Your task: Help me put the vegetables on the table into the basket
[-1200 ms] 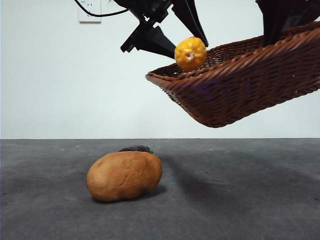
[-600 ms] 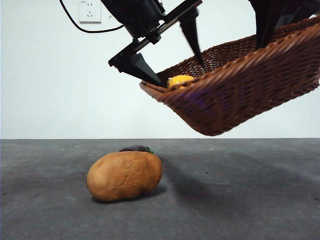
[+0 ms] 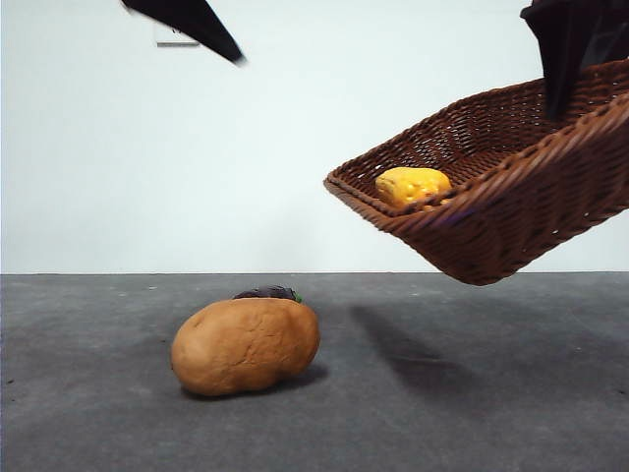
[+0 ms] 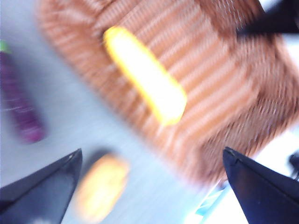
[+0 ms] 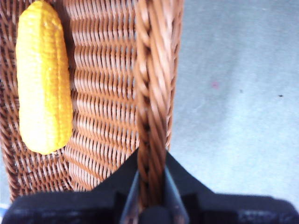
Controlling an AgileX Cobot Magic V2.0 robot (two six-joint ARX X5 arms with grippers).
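Left gripper (image 3: pixel 192 22): only a dark tip is seen at the upper left of the front view, where half a second ago it was reaching into the basket with the corn between its jaws. It is now lifted clear and drawn off to the left. In the left wrist view its jaws are spread wide with nothing between them (image 4: pixel 149 186); that picture is heavily blurred.

Potato (image 3: pixel 246 345): unmoved on the table (image 3: pixel 472 413), left of centre. The eggplant (image 3: pixel 265 292) is only partly seen, lying just behind the potato on the far side.

Corn cob (image 3: pixel 413 185): now released and lying inside the basket (image 3: pixel 511 221), against its lowered left end. One vegetable is judged delivered; two remain on the table.

The basket is held in the air, tilted down to the left, well above the table and to the right of the potato.

Right gripper (image 5: pixel 152 186): clenched on the braided rim of the basket at its raised right end, the rim pinched between the two jaws. The corn lies in the basket well apart from these jaws. Potato and eggplant are below and far from both grippers.
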